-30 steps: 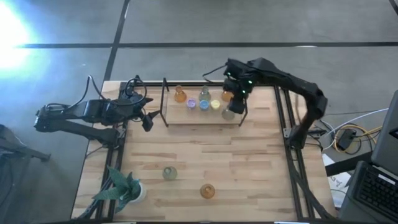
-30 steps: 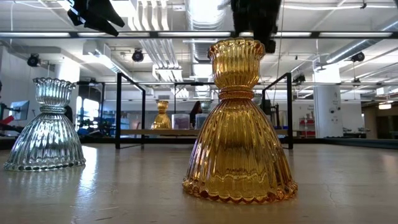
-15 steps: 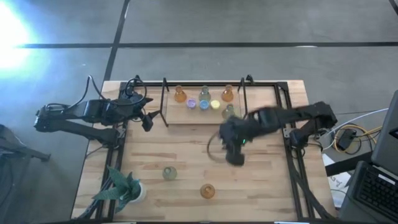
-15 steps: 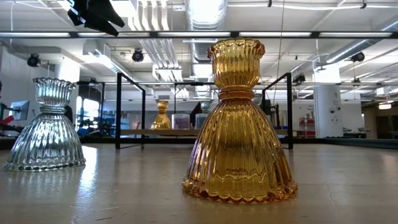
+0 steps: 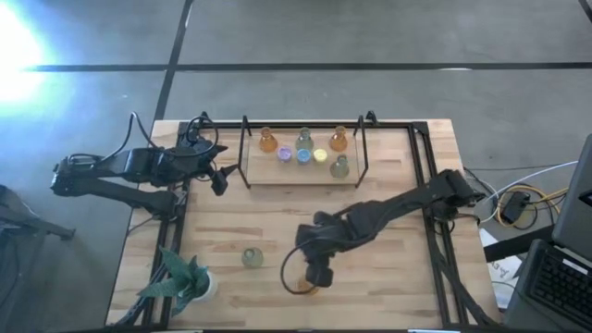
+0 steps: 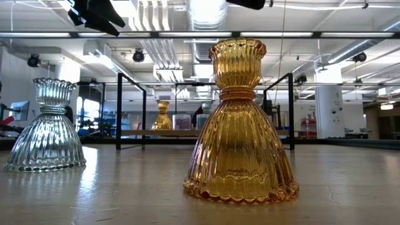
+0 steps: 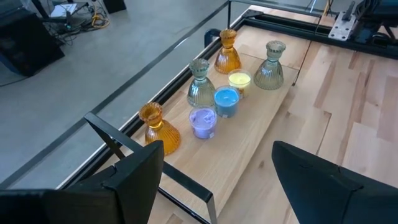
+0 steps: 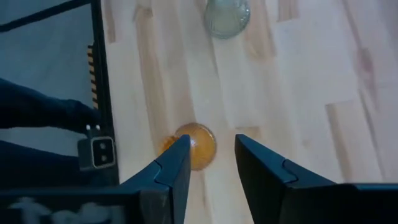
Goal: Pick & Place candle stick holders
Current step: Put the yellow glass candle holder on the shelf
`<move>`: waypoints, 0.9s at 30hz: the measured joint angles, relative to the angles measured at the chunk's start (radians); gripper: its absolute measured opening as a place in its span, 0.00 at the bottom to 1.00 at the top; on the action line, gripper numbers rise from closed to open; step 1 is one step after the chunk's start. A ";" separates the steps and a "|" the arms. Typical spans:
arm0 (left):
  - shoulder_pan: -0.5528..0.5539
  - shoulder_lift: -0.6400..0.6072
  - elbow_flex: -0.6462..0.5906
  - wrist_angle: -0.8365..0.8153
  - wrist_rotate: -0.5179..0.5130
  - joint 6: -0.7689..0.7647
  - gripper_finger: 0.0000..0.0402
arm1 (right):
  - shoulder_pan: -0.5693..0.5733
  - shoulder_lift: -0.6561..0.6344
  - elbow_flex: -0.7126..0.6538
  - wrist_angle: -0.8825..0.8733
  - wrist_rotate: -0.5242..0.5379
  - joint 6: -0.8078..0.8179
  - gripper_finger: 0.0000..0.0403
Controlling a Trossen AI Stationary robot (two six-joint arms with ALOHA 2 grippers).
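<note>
An amber candle stick holder [image 5: 307,284] stands near the front edge of the table [image 5: 388,277], with a clear grey-green holder [image 5: 252,257] to its left, and four more holders [image 5: 303,148] stand on the far shelf [image 5: 277,175]. The right gripper [image 5: 320,274] hangs just above the amber one, fingers apart and empty. The left gripper [image 5: 218,178] waits at the far left, wide open.

In your high view the right gripper [image 5: 319,275] covers part of the amber holder [image 5: 306,286], so you cannot tell whether they touch. In the low view the shelf holders [image 6: 163,115] behind the near amber one are mostly hidden or too small to tell apart. The plant [image 5: 182,280] is in full view.
</note>
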 joint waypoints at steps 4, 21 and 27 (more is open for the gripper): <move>0.000 0.000 0.000 0.000 0.001 0.022 0.75 | 0.001 0.076 0.063 -0.022 -0.035 0.019 0.35; 0.000 0.000 0.000 -0.035 0.002 0.025 0.75 | 0.050 0.245 0.170 -0.113 -0.109 0.059 0.44; 0.000 0.000 0.000 -0.034 0.002 0.025 0.75 | 0.050 0.245 0.137 -0.111 -0.122 0.083 0.45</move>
